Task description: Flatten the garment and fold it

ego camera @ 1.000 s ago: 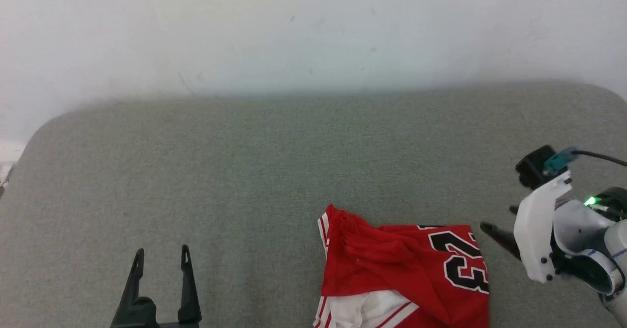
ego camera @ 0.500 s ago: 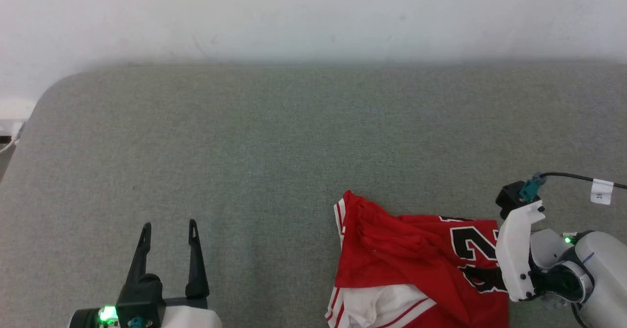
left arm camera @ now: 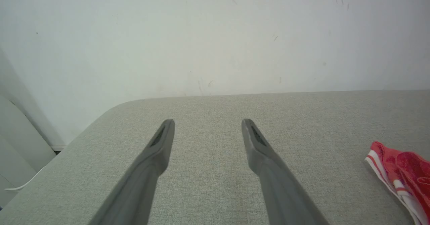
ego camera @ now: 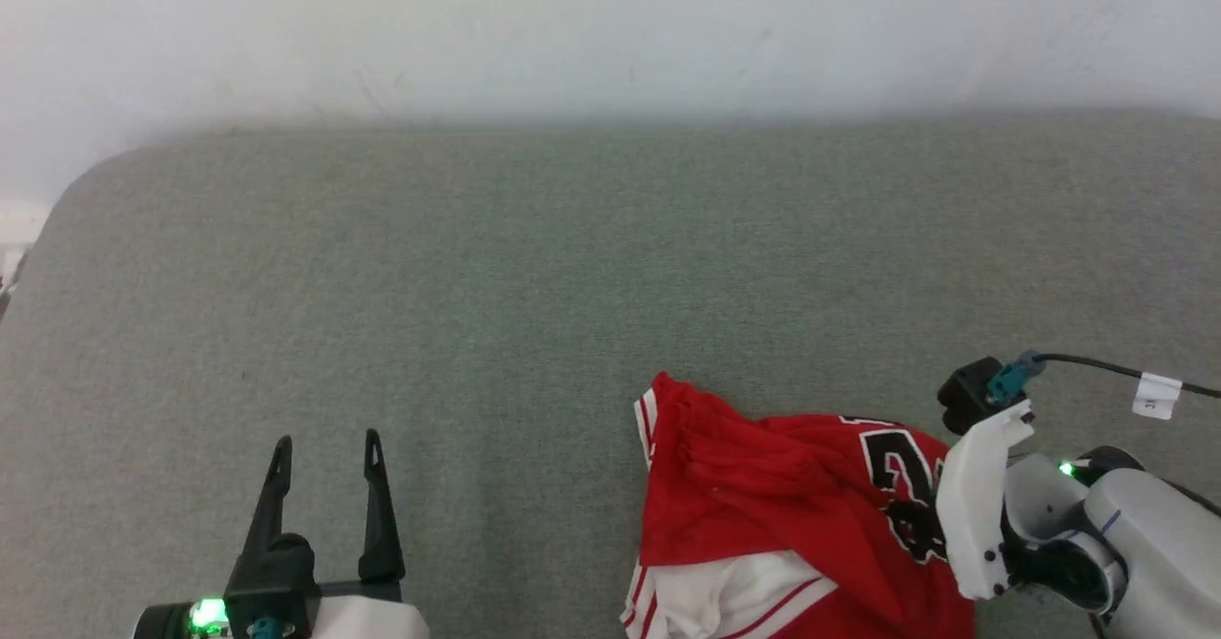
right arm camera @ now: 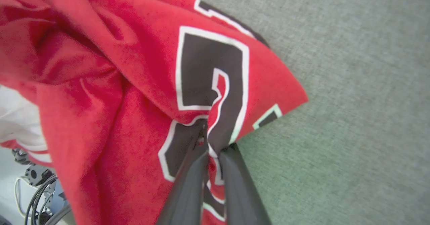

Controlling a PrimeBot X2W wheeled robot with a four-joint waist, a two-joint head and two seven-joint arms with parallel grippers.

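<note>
The garment [ego camera: 763, 505], a red jersey with white sleeves and a black-and-white number print, lies crumpled at the near right of the grey surface. In the right wrist view my right gripper [right arm camera: 211, 143] is shut on the garment [right arm camera: 134, 84], its fingers pinching a fold of the printed number. From the head camera those fingers show just left of the white wrist housing at the garment's right edge. My left gripper [ego camera: 324, 453] hovers open at the lower left, well apart from the cloth. Its own wrist view has the left gripper [left arm camera: 206, 131] with spread fingers and a striped edge of the garment [left arm camera: 399, 171] at far right.
The grey padded surface [ego camera: 534, 277] spreads wide to the left and back, ending at a white wall [ego camera: 610, 29]. A black cable with a white tag [ego camera: 1156, 393] runs off my right wrist. Cables and hardware [right arm camera: 30, 184] lie below the surface's near edge.
My right gripper has moved left onto the garment's right edge and shut on the printed fold, which now bunches at its fingers. The head camera shifted. The left gripper stays open.
</note>
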